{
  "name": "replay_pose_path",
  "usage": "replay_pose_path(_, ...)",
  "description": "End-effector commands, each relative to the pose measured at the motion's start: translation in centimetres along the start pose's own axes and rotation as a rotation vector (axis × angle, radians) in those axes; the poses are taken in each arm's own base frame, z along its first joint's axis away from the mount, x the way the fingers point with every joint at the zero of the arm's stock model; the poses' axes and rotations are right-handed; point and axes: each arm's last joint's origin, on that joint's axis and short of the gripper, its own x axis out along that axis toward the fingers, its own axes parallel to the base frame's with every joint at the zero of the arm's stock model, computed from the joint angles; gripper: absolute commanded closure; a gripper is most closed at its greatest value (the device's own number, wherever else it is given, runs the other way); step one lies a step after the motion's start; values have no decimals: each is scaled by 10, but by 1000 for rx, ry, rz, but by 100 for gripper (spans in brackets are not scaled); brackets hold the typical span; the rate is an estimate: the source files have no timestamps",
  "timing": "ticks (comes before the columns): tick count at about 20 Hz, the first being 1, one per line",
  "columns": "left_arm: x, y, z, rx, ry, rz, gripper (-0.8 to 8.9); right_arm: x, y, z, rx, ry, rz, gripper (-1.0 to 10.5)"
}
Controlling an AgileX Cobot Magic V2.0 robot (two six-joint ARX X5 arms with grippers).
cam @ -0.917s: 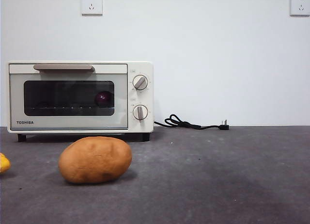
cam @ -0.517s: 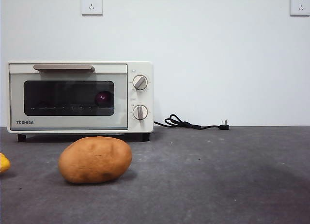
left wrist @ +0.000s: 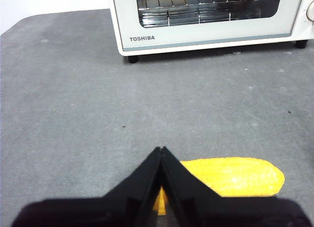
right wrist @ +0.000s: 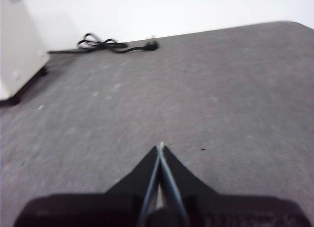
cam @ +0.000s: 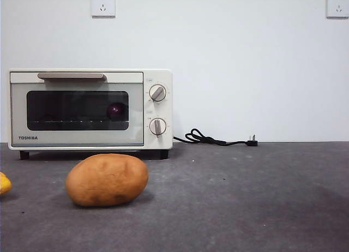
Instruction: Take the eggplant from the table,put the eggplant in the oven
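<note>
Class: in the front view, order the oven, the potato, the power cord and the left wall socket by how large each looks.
1. oven
2. potato, though it sits nearer the camera
3. power cord
4. left wall socket

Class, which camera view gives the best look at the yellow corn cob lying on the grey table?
The left wrist view: most of the yellow corn cob shows, lying just beyond the shut left pincer. The front view catches only its yellow end at the picture's edge. The right wrist view shows none of it.
</note>
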Motion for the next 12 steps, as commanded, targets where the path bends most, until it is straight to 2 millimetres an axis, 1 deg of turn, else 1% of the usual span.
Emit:
replay_pose_path(1,1,0,-2,-8,-1,3,817,1,1,-3,-144,5,52,946)
replay_pose_path(4,1,0,-2,-8,-1,3,817,1,2,-3,-201,3,72,946)
replay_pose_path(9,1,0,-2,-8,-1,3,817,1,2,-3,-192,3,68,946)
replay_pose_path(12,1,0,-2,-8,-1,3,817,1,2,-3,-155,5,67,946)
